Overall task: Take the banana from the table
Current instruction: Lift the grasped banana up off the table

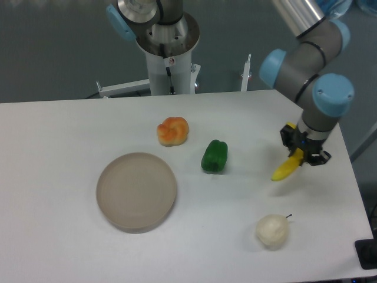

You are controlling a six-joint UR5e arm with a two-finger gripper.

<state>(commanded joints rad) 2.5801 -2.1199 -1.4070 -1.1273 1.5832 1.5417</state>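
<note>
Yellow banana (285, 170) is in my gripper (304, 151), jaws closed across its middle; the lower end droops down and to the left, with a faint shadow on the table (59, 236) under it, so I judge it clear of the surface. Taking the pepper (214, 156) as reference: banana hangs to the right of it and slightly nearer the camera, well apart; the pale round fruit (272, 230) sits nearer the camera and to the right; the orange fruit (172, 131) is to the left and further back; the plate (136, 191) is to the left and nearer.

Handling judgement: light, fairly stiff, smooth skin, bruises under hard squeeze. The mid-length grip leaves some overhang on each side, so it may pivot between the fingers. The hold is already near mid-length, which is steadier. Moderate force, slow motion.
</note>
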